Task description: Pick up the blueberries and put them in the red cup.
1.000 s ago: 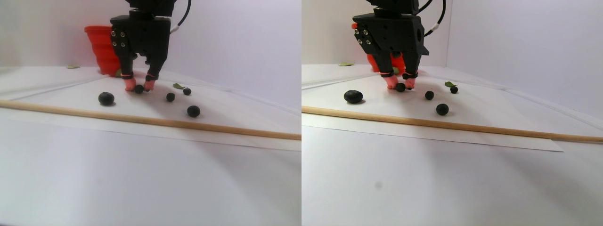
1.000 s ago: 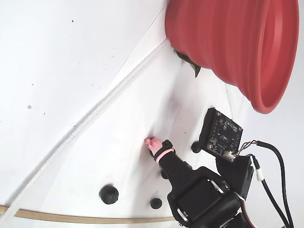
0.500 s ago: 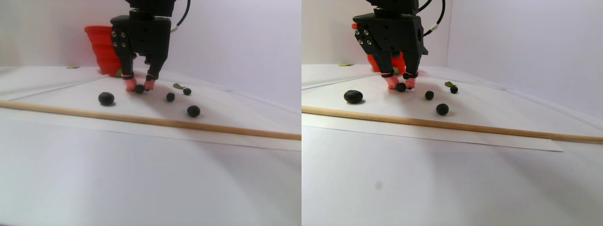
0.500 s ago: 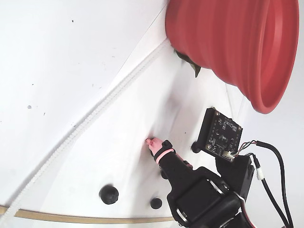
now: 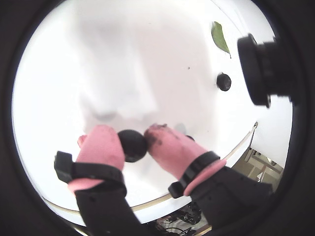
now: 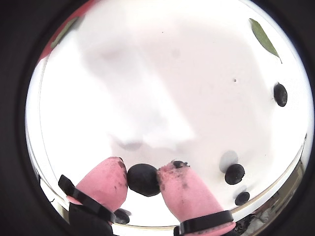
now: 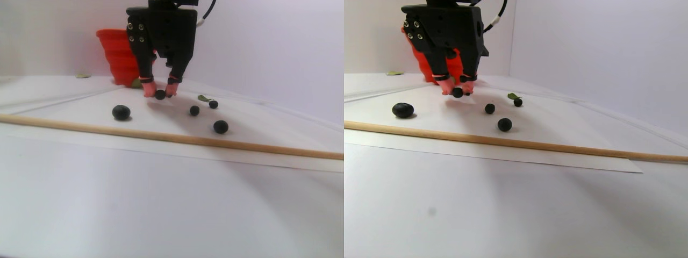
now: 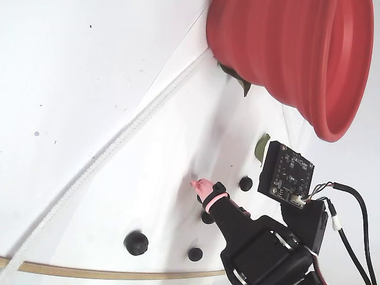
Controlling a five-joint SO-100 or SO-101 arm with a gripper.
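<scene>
My gripper (image 5: 132, 141) is shut on one blueberry (image 5: 132, 145), pinched between its pink fingertips (image 6: 110, 179). In the stereo pair view the gripper (image 7: 159, 92) holds that berry (image 7: 160, 94) a little above the white sheet. The red cup (image 7: 114, 56) stands behind the gripper there, and its rim fills the top right of the fixed view (image 8: 332, 89). Several more blueberries lie loose on the sheet, among them a large one (image 7: 121, 112) to the left and another (image 7: 220, 127) to the right. In the fixed view only one pink fingertip (image 8: 202, 187) shows.
A wooden stick (image 7: 161, 137) lies across the front edge of the sheet. Small green leaves lie near the berries (image 7: 203, 98) and by the cup's base (image 8: 237, 80). A white beaded cord (image 8: 119, 142) runs diagonally. White walls close in the back and right.
The gripper has risen off the sheet with the blueberry still pinched between its fingertips. The loose berries and the cup have not moved.
</scene>
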